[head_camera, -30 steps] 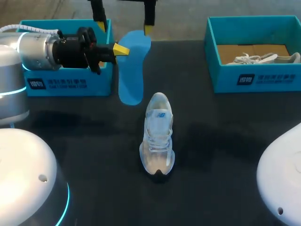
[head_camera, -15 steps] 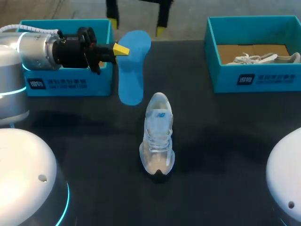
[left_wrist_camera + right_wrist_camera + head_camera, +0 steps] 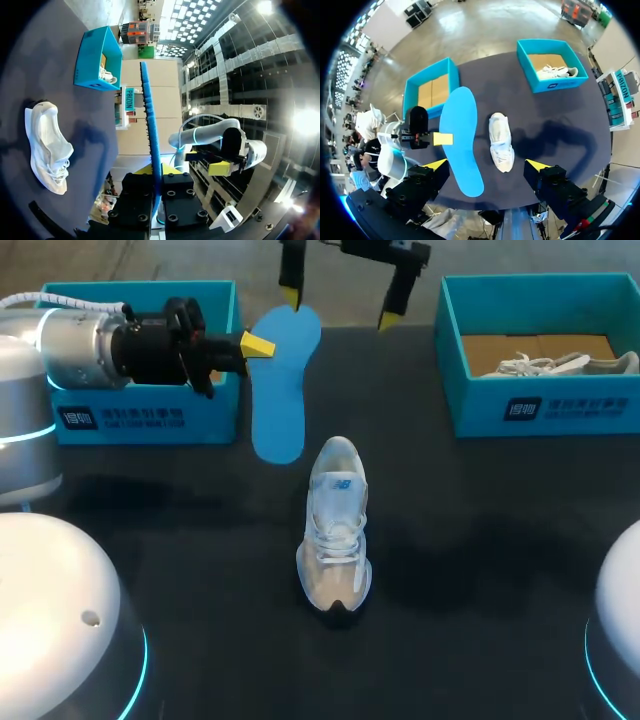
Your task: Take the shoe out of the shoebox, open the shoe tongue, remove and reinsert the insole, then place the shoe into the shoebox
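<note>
One shoe [image 3: 335, 530] noted upright on desk [image 3: 480, 540]. Just beyond shoe, blue insole [image 3: 280, 405] pinched in left jaws. Farther beyond shoe, right jaws spread wide, holding nothing.

Even, fairly bright light falls from overhead onto the dark bench [image 3: 480, 570], which gives back little glare. In the head view, soft-edged shadows lie at the shoe's [image 3: 335, 530] 3 o'clock and 9 o'clock. The right wrist view shows a broad arm shadow at the shoe's 3 o'clock. In the left wrist view, ceiling lamps [image 3: 305, 120] flare white and straight lines bow toward the rim.
</note>
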{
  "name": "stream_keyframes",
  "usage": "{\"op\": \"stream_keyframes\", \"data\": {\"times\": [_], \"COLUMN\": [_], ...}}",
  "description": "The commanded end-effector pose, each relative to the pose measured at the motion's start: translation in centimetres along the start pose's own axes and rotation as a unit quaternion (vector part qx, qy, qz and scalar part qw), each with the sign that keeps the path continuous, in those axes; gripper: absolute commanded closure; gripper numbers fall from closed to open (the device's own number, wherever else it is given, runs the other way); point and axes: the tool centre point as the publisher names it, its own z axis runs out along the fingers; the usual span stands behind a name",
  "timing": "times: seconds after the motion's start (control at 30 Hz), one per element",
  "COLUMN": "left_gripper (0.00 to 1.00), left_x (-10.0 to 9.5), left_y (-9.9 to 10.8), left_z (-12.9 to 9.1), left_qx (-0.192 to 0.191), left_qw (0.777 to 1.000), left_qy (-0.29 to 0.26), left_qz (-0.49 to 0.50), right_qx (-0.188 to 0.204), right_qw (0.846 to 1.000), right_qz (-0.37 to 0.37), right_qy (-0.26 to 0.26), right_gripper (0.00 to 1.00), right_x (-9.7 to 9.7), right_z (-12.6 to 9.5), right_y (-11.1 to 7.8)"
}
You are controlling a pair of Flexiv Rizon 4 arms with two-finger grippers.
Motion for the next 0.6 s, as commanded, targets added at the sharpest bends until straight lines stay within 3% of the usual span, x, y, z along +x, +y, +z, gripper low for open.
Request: {"op": "stream_keyframes", "data": {"times": [0.03, 0.13, 0.33, 0.6], "left_gripper": [1.0, 1.0, 1.0, 1.0], "left_x": [0.0, 0.0, 0.0, 0.0], "left_y": [0.0, 0.0, 0.0, 0.0], "left_z": [0.0, 0.0, 0.0, 0.0], "left_qx": [0.0, 0.0, 0.0, 0.0], "left_qw": [1.0, 1.0, 1.0, 1.0], "left_qy": [-0.001, -0.001, -0.001, -0.001], "left_qz": [0.0, 0.0, 0.0, 0.0], "right_qx": [0.003, -0.003, -0.007, -0.001], "right_qw": [0.993, 0.986, 0.952, 0.916], "right_qz": [-0.001, -0.004, 0.012, 0.026], "right_qy": [0.116, 0.168, 0.307, 0.401], "right_gripper": [0.0, 0.0, 0.0, 0.0], "right_x": [-0.7, -0.9, -1.3, -1.9], "right_z": [0.6, 0.4, 0.3, 0.8], "right_y": [0.1, 0.1, 0.5, 0.9]}}
